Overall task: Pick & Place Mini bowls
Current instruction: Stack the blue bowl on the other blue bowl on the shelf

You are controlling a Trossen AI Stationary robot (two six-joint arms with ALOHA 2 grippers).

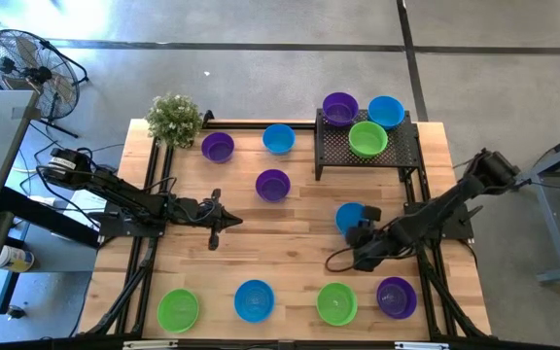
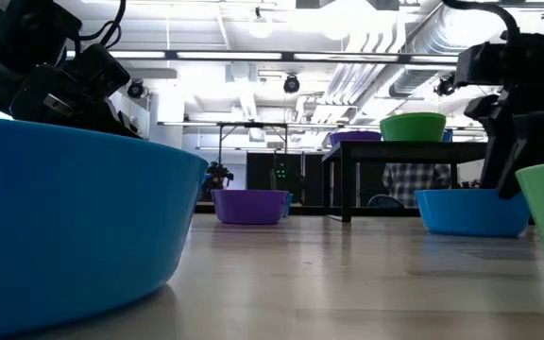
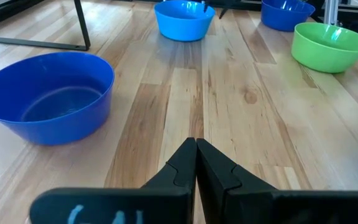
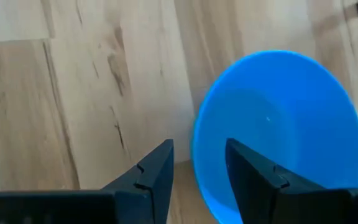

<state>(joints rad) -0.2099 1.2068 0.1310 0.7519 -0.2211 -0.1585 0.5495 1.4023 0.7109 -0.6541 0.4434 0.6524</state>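
- Left gripper [image 1: 212, 233], table's 9 o'clock side: fingers pressed together, holding nothing.
- Purple bowl [image 1: 272, 184] at centre; blue bowl [image 1: 278, 138] at its 12 o'clock.
- Right gripper [image 4: 197, 177], 4 o'clock of centre: fingers parted, straddling rim of blue bowl [image 4: 278, 130]; not clamped.
- Black mesh tray [image 1: 397, 151] at 1 o'clock carries three bowls.
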